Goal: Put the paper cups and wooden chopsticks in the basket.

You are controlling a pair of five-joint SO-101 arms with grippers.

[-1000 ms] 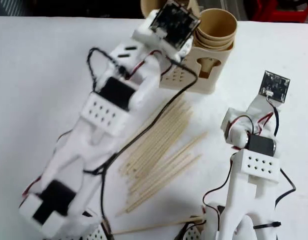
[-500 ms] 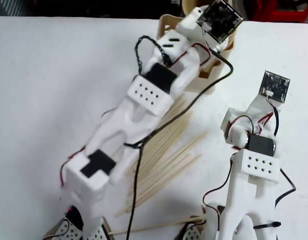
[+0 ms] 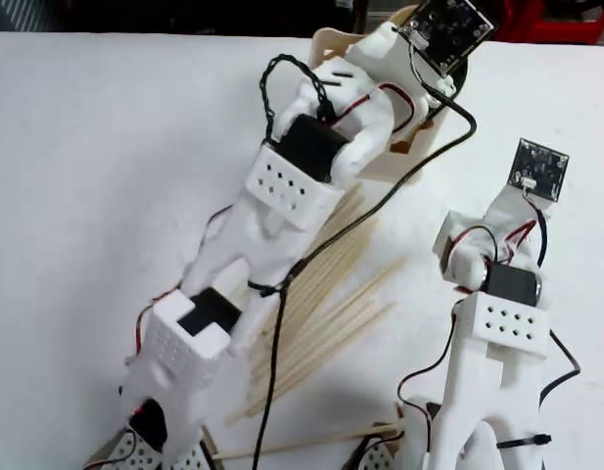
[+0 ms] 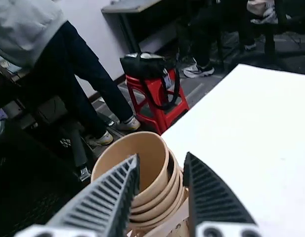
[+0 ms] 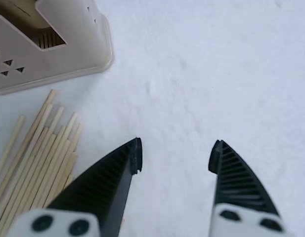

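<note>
The basket [image 3: 411, 164], beige with small cut-outs in its wall, stands at the far edge of the white tabletop [image 3: 106, 147], right of centre. The left arm [image 3: 282, 186] stretches from the near left corner diagonally across the tabletop, and its wrist end sits over the basket, covering most of it from above. In the left wrist view the paper cups [image 4: 147, 148] are nested in one stack, standing upright with their mouths open. The left hand [image 4: 161, 165] is just above them, parted to a middling width. One ribbed finger is over the mouth of the top cup and the other is outside its rim, so the cup wall lies between them, and I cannot tell if either finger touches it. Beyond the tabletop's far edge a red stool [image 4: 157, 101] stands on the floor with a black bag [image 4: 147, 66] on it. The wooden chopsticks [image 3: 326, 304] lie loose in a fanned bundle on the tabletop, on the near side of the basket and between the two arms, partly under the left arm. A single chopstick [image 3: 302, 446] lies apart and crosswise at the near edge. The right arm [image 3: 497, 323] stands at the near right. The right hand [image 5: 176, 149] is spread wide and holds nothing, above bare tabletop with the bundle's ends just to one side and the basket's corner beyond them.
</note>
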